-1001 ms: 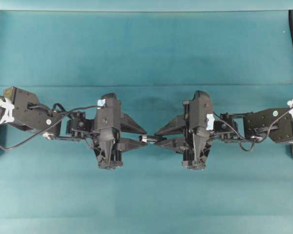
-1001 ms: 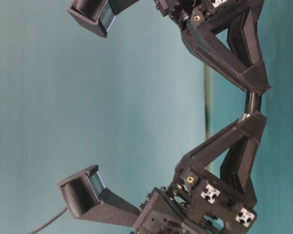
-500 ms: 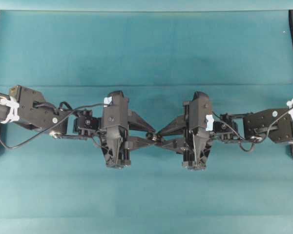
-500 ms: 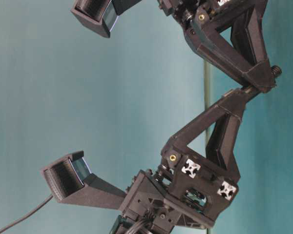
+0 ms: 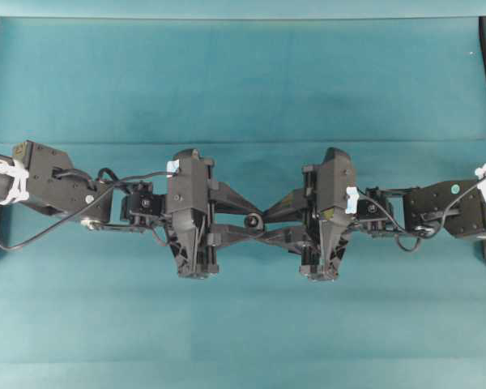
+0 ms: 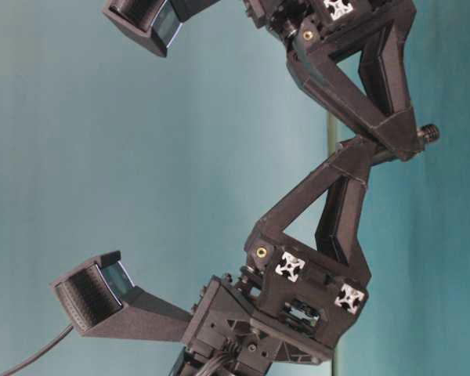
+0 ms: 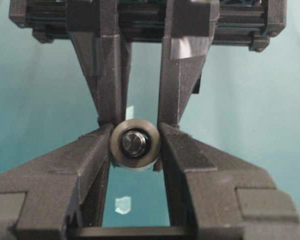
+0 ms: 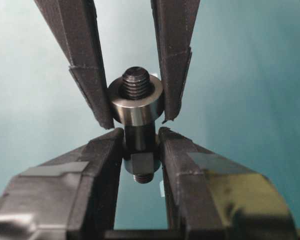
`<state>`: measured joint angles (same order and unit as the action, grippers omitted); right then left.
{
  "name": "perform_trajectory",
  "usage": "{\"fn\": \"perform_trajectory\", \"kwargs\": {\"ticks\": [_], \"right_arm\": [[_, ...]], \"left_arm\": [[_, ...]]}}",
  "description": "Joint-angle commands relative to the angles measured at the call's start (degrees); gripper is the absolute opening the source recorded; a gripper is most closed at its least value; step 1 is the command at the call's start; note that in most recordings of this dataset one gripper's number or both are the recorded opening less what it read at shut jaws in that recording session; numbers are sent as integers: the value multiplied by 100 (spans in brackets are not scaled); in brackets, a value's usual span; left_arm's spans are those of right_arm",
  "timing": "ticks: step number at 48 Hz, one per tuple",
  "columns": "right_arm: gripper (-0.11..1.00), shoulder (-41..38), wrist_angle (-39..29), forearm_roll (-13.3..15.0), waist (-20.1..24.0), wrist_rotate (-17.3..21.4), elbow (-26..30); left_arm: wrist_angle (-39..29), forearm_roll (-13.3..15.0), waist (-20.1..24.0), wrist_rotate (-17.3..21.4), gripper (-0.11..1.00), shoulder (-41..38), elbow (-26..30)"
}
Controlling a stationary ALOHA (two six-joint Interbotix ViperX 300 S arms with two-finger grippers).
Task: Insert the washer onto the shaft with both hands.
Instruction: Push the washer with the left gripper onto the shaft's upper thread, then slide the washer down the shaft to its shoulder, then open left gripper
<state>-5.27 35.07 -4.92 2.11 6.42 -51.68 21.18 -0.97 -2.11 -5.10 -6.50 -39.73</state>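
- Both arms meet over the middle of the teal table point(image 5: 243, 81), fingertips interlocked, and the washer point(image 8: 135, 104) is the hub of it all.
- Right wrist view: the washer sits around the shaft point(image 8: 138, 142), the threaded dark tip poking out through its hole on the far side.
- The right gripper point(image 8: 140, 150) is pressed together on the shaft just below the washer, pinching the dark rod between its two fingers, a short threaded stub showing beneath them.
- The left gripper point(image 7: 135, 145) pinches the washer by its rim, one finger on each side; the shaft end shows dark in the ring's centre.
- Overhead, the washer point(image 5: 251, 220) appears as a small dark ring between the two black grippers, clear of the table.
- Table-level view: the shaft's threaded end point(image 6: 429, 133) juts out past the crossed fingertips.
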Motion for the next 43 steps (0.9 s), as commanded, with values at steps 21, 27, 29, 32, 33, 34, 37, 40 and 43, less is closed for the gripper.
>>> {"fn": "perform_trajectory", "kwargs": {"ticks": [21,27,29,32,33,34,37,40,43], "right_arm": [[0,105,220,-53,-70,35,88],[0,114,193,-53,-70,35,79],[0,114,185,-53,-70,35,79],[0,105,176,-53,-70,35,79],[0,105,185,-53,-70,35,88],[0,114,185,-53,-70,35,79],[0,105,176,-53,-70,35,88],[0,105,167,-62,-70,35,79],[0,114,158,-62,-70,35,79]], "left_arm": [[-132,-18,-97,-9,36,-9,-18],[-141,-18,-88,0,36,-26,35],[-158,-18,-70,0,36,-26,44],[-176,-18,-70,0,36,-26,44],[-176,-18,-70,0,36,-26,44],[-176,-18,-70,0,36,-18,35],[-176,-18,-70,-9,36,-26,44],[-176,-18,-62,-18,36,-26,53],[-176,-18,-53,-44,36,-26,53]]}}
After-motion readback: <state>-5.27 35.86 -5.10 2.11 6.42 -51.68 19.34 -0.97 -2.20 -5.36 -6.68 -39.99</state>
